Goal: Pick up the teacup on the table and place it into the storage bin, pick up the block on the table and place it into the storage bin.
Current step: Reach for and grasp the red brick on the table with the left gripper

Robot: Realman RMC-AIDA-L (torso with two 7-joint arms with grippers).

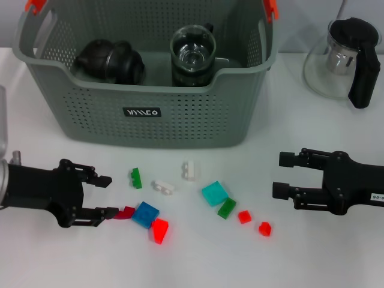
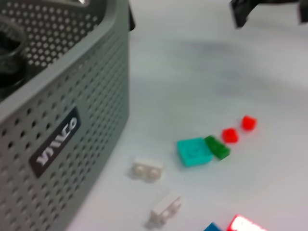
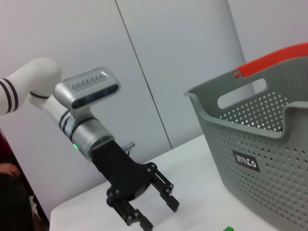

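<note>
The storage bin (image 1: 150,114) stands at the back of the white surface (image 1: 198,264). Inside the bin sit a dark round teapot (image 1: 111,60) and a glass cup (image 1: 193,54) with a black handle, side by side. A glass kettle (image 1: 342,57) with a black handle stands on the surface to the right of the bin.

In front of the bin many small blocks lie spread out. There are two white blocks (image 1: 191,170), two green blocks (image 1: 135,177), a light teal block (image 1: 214,193), a blue block (image 1: 146,214), a bright red block (image 1: 159,230) and two tiny red ones (image 1: 244,216).

The left claw (image 1: 105,195) hangs low in front of the bin's left corner. Its fingers are partly open and hold nothing, and a dark red block (image 1: 125,212) lies right at the tip of its lower finger. The right claw (image 1: 281,175) hangs low in front of the bin's right corner, spread wide and also holding nothing.
</note>
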